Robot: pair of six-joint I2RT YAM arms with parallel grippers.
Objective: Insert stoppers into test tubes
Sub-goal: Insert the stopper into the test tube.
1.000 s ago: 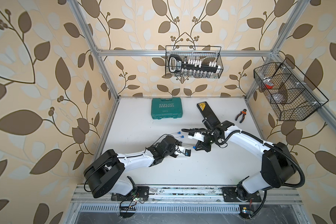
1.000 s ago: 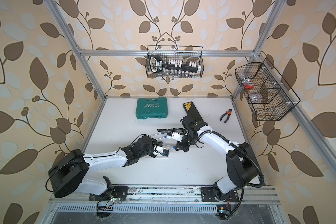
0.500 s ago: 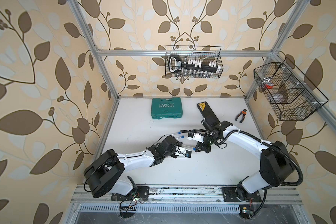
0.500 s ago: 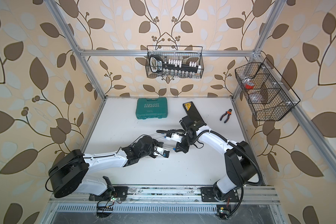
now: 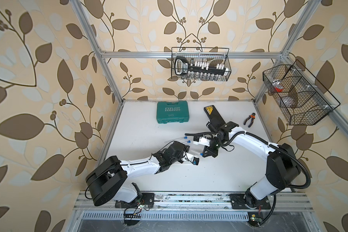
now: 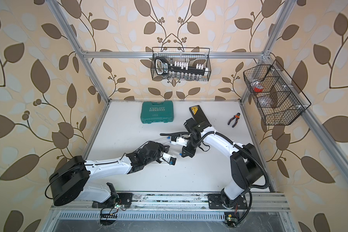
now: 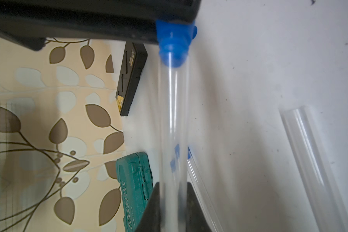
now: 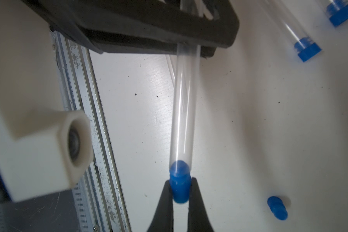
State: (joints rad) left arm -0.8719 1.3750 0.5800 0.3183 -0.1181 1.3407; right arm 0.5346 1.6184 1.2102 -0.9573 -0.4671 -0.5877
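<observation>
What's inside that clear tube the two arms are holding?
A blue stopper, pinched by the right end effector, sits partway in the mouth of the tube. The rest looks empty; the stretch within the left end effector is covered.

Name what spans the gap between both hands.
A slender clear test tube, from the left hand to the stubby blue stopper in the right hand; both wrist views.
</observation>
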